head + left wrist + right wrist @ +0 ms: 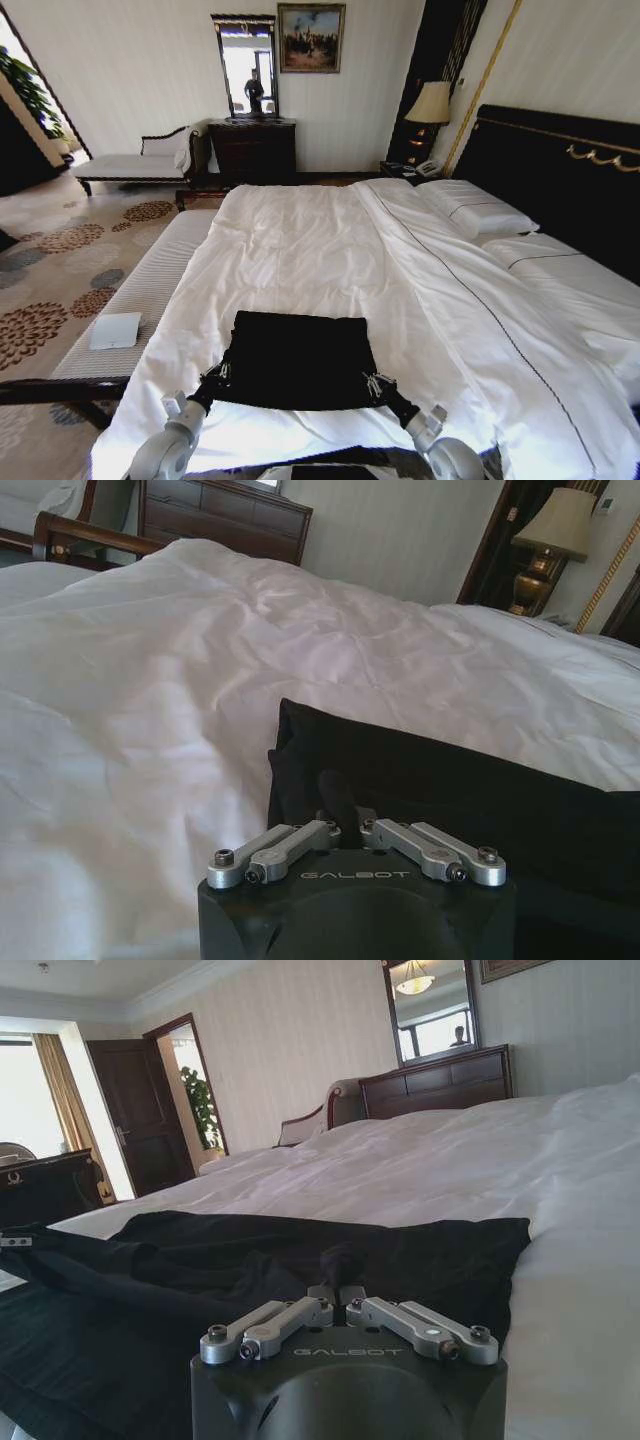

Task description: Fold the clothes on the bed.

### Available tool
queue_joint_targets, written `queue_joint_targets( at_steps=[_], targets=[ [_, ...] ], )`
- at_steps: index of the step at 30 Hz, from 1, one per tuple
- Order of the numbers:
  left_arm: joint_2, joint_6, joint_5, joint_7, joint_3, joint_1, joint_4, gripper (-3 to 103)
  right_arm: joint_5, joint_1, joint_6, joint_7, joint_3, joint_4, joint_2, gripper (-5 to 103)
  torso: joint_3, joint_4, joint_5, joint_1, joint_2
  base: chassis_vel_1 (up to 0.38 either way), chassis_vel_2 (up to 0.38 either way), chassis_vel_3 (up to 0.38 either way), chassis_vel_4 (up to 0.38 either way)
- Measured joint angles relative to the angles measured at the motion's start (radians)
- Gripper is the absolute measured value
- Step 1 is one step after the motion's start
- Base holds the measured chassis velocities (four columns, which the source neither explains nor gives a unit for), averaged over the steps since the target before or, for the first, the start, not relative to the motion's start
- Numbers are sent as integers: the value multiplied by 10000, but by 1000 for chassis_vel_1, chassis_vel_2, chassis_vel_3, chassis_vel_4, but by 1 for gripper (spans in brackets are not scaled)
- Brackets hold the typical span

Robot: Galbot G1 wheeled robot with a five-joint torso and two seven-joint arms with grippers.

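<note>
A: Where is the shirt [295, 358]?

B: On the bed [330, 240], near its closest side edge and roughly midway between the head and foot ends. It lies on the white duvet [300, 250] as a dark rectangle, already folded into a compact shape, with its far edge straight across.

A: And the left gripper [215, 378]?

B: At the shirt's near left corner, low over the near side edge. In the left wrist view the fingers [338, 798] are drawn together into one dark tip with black cloth [450, 780] bunched around it, so it is pinching the shirt.

A: The right gripper [377, 385]?

B: The same at the near right corner. In the right wrist view its fingers [338, 1260] are pressed together against the black fabric [300, 1250], gripping it. The shirt spreads away from there toward the other arm, rumpled in low folds.

A: So both claws are closed on cloth?

B: Yes, each on its own near corner, with both arms reaching in from the near side of the bed.

A: What else is around?

B: Pillows [475, 208] at the head end by the black headboard [560, 170], a lamp [430, 105] in the corner beyond, a dark dresser [252, 148] with a mirror [246, 65] against the far wall, and a padded bench [140, 290] along the bed's foot end.
</note>
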Motion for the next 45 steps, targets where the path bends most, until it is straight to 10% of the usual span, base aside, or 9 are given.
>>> queue_joint_targets(
  at_steps=[19,34,45],
  targets=[
    [193,197,89,-297,349,-306,392,-1,-164,19,111,-152,57,-251,193,1,0,0,0,0,-1,0,0,0,0],
    [305,222,287,-230,-339,680,-303,51,-307,-922,534,-262,600,141,744,54,0,0,-1,0,0,0,0,0,0],
    [710,550,-761,-312,-467,-1156,145,94,2508,-137,-740,1429,1690,698,280,96,1,-1,0,0,0,0,0,0,0]
  ],
)
